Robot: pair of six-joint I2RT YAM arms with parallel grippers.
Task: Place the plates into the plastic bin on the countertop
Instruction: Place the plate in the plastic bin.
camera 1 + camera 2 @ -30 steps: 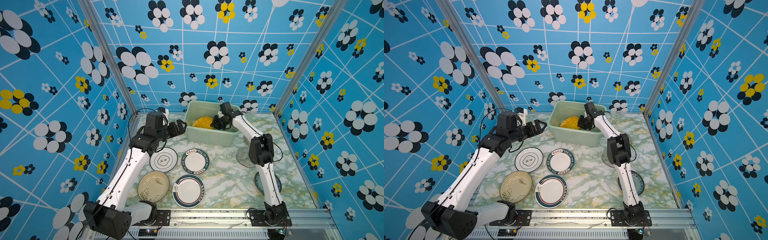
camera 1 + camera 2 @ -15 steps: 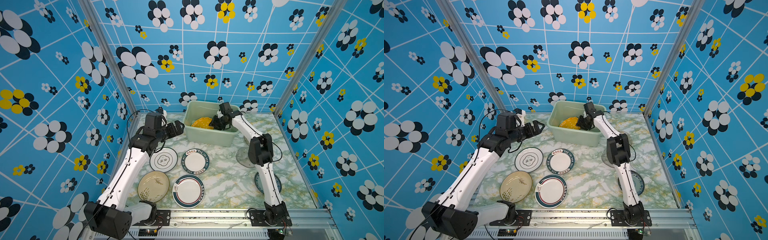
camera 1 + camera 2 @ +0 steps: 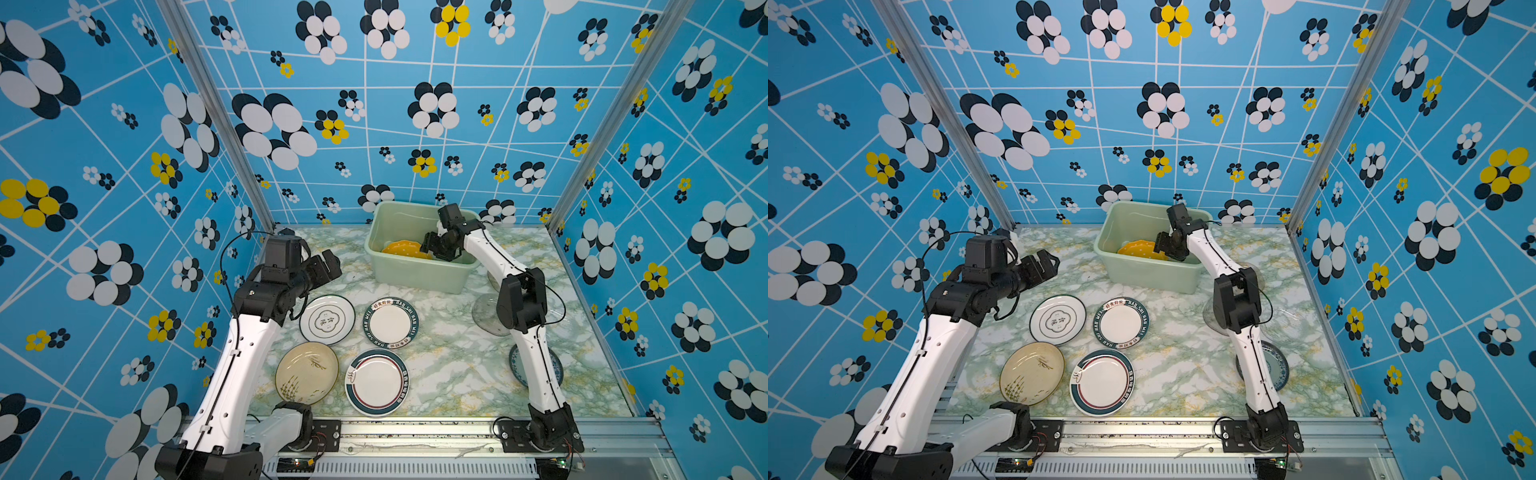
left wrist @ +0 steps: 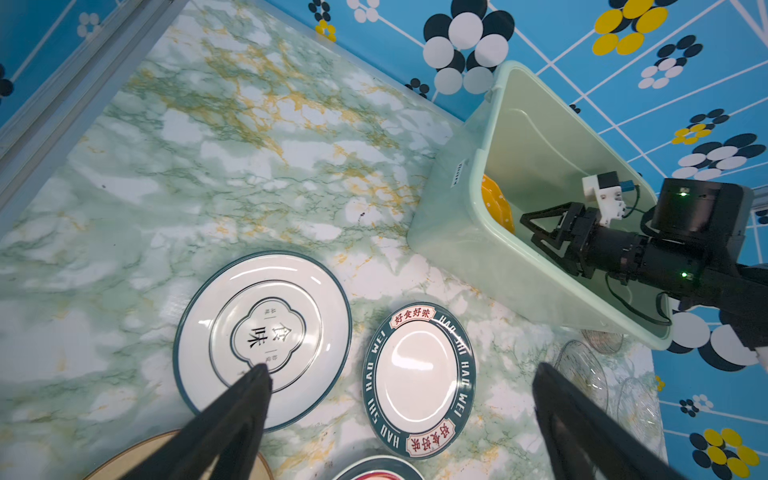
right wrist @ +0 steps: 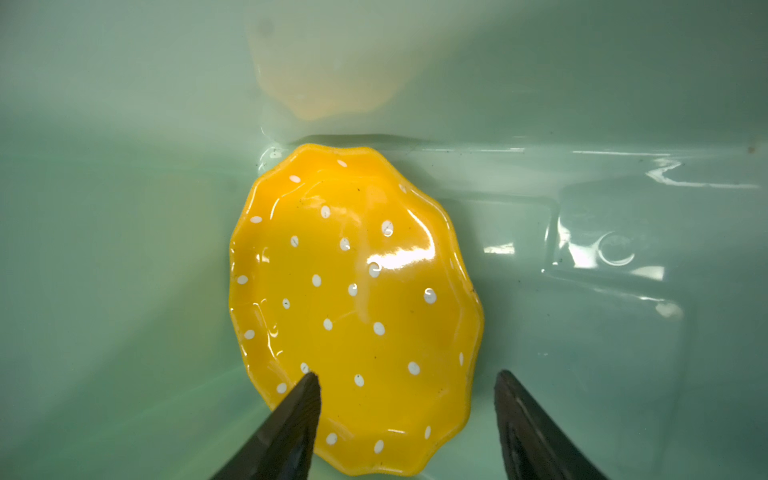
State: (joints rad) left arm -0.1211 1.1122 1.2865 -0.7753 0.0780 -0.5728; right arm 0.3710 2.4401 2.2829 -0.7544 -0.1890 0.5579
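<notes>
Where the right gripper (image 5: 407, 376) reaches down inside the mint-green plastic bin (image 3: 415, 274), its jaws stand apart and hold nothing. The yellow scalloped dotted plate (image 5: 353, 291) lies on the bin floor, just beneath the fingertips. Left gripper (image 4: 401, 372) hangs wide open and empty above the tabletop (image 3: 449, 361). Under it lie the emblem-centred white plate (image 4: 262, 332) and the lettered dark-rimmed plate (image 4: 419, 380) — both outside the bin.

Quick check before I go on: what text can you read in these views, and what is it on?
"食味": centre of the thin-rimmed plate; smaller characters beside it unreadable.
"HAO SHI HAO WEI" and "好食好味": rim of the wide-rimmed plate.
Label on the plastic bin: blurred.
Rim text on the red-ringed plate: too small.
</notes>
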